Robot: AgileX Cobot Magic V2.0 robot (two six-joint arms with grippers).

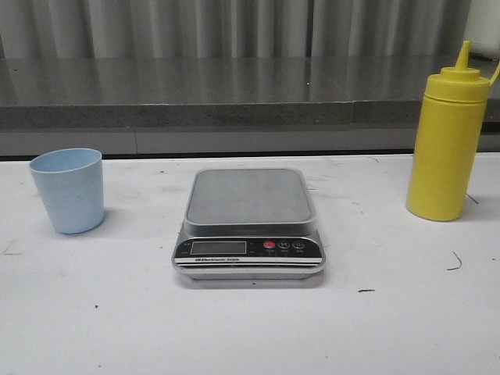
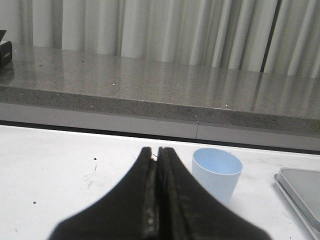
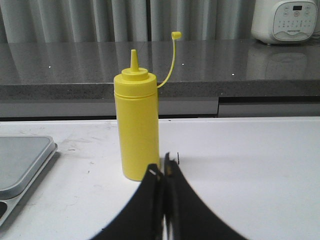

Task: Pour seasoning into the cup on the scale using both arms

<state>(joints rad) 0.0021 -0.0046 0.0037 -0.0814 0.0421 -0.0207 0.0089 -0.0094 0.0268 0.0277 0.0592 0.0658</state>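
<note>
The light blue cup (image 1: 68, 190) stands upright on the white table at the left, apart from the scale. The silver-grey scale (image 1: 248, 223) lies in the middle, its platform bare. The yellow seasoning bottle (image 1: 446, 141) stands upright at the right, tip cap off and hanging on its tether. Neither arm shows in the front view. My left gripper (image 2: 155, 150) is shut and empty, short of the cup (image 2: 216, 173). My right gripper (image 3: 161, 164) is shut and empty, just in front of the bottle (image 3: 136, 130).
A grey stone ledge (image 1: 234, 98) runs along the back of the table, with a curtain behind it. A white appliance (image 3: 285, 21) stands on the ledge at the far right. The scale's edge shows in both wrist views (image 2: 300, 187) (image 3: 22, 162).
</note>
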